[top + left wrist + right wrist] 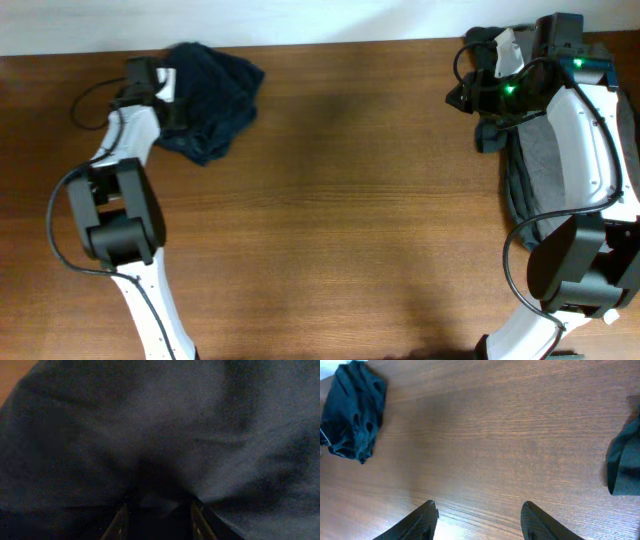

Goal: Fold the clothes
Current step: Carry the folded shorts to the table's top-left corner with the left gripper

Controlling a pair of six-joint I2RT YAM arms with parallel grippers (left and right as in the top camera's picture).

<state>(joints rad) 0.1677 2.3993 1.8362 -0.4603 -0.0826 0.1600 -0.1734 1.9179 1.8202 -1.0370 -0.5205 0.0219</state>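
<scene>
Barely begun: navy shorts [215, 100] lie crumpled, upper left of the worktop [350, 200]. Left fingers [120, 522] press into them, grip unclear. Right fingers [420, 520] are spread and empty near unfolded grey clothes [545, 150].

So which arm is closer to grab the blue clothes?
Left. The left gripper sits at the crumpled navy shorts, fabric filling its camera. The right gripper hangs open over the table, well away from them.

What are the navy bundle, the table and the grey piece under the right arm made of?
Navy bundle: soft cloth, matte, possibly cotton; it slumps into loose crumpled folds.
Table: wood or wood-look laminate, with brown grain lines and a slight satin sheen; can't tell which.
Grey piece: also fabric, matte, finely speckled; the weave is too small to tell.
</scene>
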